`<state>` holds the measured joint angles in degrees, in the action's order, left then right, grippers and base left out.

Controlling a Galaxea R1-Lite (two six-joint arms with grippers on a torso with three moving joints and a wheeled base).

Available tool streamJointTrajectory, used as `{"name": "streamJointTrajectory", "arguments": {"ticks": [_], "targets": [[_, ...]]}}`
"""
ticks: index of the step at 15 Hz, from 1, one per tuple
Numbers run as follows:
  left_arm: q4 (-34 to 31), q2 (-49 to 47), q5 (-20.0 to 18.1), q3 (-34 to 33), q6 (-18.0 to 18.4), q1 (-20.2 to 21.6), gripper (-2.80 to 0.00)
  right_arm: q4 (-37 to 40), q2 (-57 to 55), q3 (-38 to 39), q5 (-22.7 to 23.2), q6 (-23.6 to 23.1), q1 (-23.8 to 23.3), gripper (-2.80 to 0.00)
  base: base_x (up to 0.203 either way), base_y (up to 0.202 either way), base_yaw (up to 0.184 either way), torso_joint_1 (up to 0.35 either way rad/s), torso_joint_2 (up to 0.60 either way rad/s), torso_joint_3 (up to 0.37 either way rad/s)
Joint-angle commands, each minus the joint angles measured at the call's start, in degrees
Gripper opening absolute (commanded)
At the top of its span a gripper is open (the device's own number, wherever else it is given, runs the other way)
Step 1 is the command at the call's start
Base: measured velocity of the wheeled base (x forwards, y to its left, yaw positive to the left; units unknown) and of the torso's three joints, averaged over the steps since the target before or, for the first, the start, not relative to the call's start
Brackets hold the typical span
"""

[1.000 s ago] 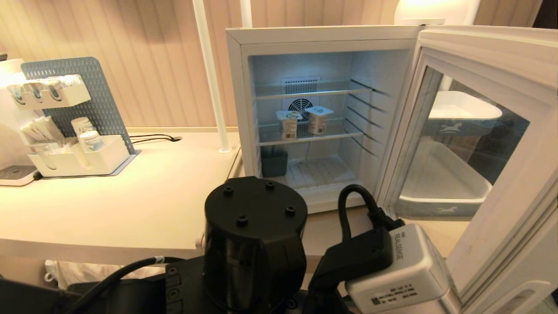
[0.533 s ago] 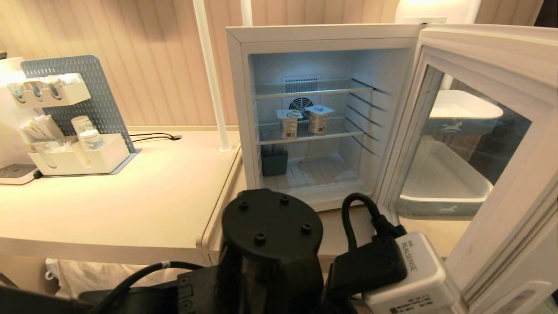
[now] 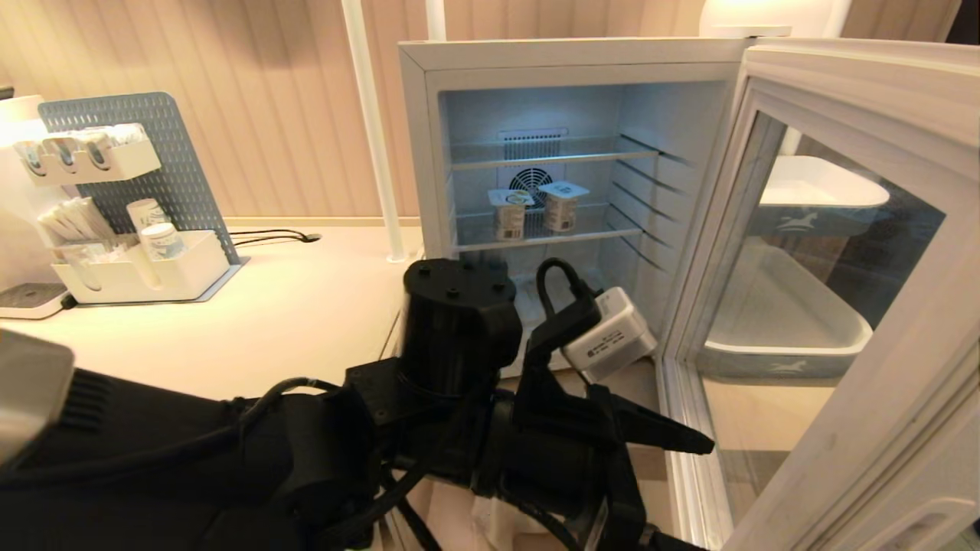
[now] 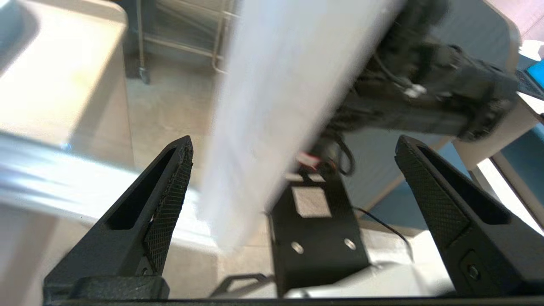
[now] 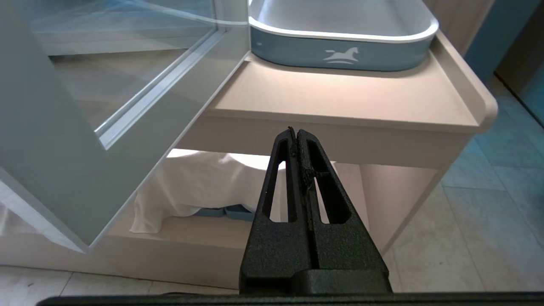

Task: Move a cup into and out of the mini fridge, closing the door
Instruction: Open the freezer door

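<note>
On the left, an organizer (image 3: 134,268) sits on the tabletop (image 3: 291,321). The left tool (image 4: 293,170) is wide open and empty; its arm hides the mini fridge's (image 3: 566,69) floor. Two cups (image 3: 536,208) stand inside. The door (image 3: 865,321) hangs open, cut off. The right tool (image 5: 296,135) is closed.

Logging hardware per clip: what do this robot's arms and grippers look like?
Matte black arms with round bolted joint caps and loose black cables. A silver wrist camera bears a label. The left gripper and right gripper have black, triangular, slotted fingers with cross-hatched pads.
</note>
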<state>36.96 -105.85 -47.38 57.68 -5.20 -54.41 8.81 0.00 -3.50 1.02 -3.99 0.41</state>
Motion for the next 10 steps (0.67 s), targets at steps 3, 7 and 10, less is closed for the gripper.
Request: {"name": "streamJointTrajectory", "arguments": {"ticks": [3, 7, 10], "targets": [[0.3, -6.4, 0.1, 4.5, -0.4, -5.3, 0.0, 0.1, 0.0, 0.0, 0.0, -0.1, 0.0, -2.8, 0.0, 0.0, 0.0, 0.0, 0.0, 0.0], [0.5, -6.9, 0.5, 2.3, -0.2, -11.5, 0.0, 0.1, 0.0, 0.0, 0.0, -0.1, 0.0, -2.8, 0.0, 0.0, 0.0, 0.0, 0.0, 0.0], [-0.1, -6.2, 1.4, 1.5, -0.3, -10.2, 0.0, 0.1, 0.0, 0.0, 0.0, -0.1, 0.0, -2.8, 0.0, 0.0, 0.0, 0.0, 0.0, 0.0]]}}
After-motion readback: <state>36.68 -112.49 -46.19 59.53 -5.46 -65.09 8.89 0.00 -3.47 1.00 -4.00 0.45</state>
